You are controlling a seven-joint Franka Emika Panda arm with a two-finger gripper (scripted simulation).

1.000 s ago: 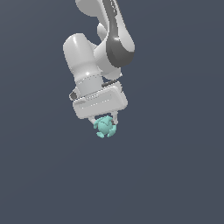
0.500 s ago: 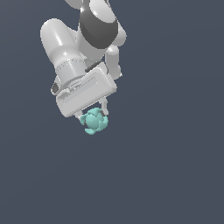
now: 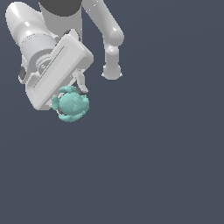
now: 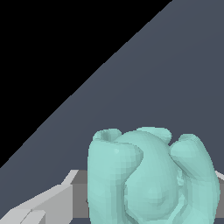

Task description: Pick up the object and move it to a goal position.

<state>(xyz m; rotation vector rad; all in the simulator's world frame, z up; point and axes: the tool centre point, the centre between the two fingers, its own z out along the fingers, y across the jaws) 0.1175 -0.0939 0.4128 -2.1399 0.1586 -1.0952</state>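
Teal and lumpy, the object (image 3: 71, 105) sits pinched at the tip of the gripper (image 3: 69, 97), whose jaws are closed on it from either side. One finger (image 3: 81, 85) shows just above the figure in the exterior view; the other is hidden behind the figure and the white hand. In the wrist view the object (image 4: 151, 175) fills the foreground between the pale grey finger surfaces, its short curved protrusions pointing away from the camera, and the dark grey floor (image 4: 175, 65) lies well beyond it. Nothing in either view marks a goal, so where it must end up cannot be told.

The step in hand looks like the carry. To do it well, the grip should keep steady pressure, since a rounded, bumpy body gives the pads little flat surface and could twist or slide out. Smooth, unhurried arm motion without sudden wrist turns would help. The tilted hand should avoid swinging the figure sideways.
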